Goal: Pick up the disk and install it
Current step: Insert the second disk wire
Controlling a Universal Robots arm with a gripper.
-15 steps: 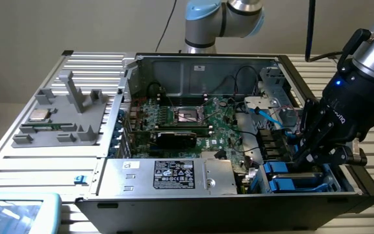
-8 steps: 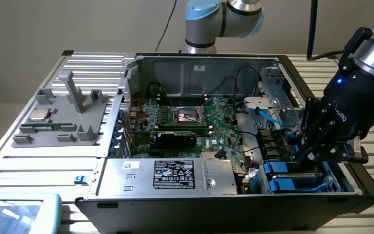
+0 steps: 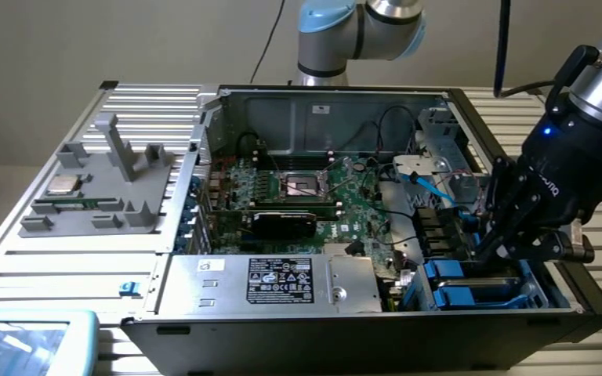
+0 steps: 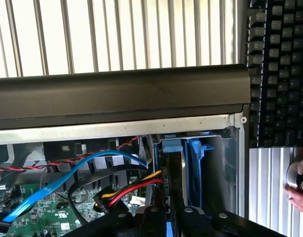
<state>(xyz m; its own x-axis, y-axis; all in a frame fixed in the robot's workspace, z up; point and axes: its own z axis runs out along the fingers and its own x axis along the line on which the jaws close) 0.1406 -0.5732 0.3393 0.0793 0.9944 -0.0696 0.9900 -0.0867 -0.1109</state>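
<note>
Standing by the open black tower case (image 3: pixel 364 345), I see the black gripper (image 3: pixel 505 249) down in the drive bay corner, fingers nearly closed on the grey-metal disk in its bright blue plastic carrier (image 4: pixel 193 168). It sits on edge right below them, long axis into the bay, green motherboard (image 3: pixel 312 196) beyond.

plain beige wall (image 3: pixel 92 39) behind; ribbed metal slat table (image 3: pixel 60 258); black keyboard (image 4: pixel 277 74) at edge.

Arm low at the exterior view's right; hand (image 3: pixel 495 249) pointing down, its fingers nearly closed
</note>
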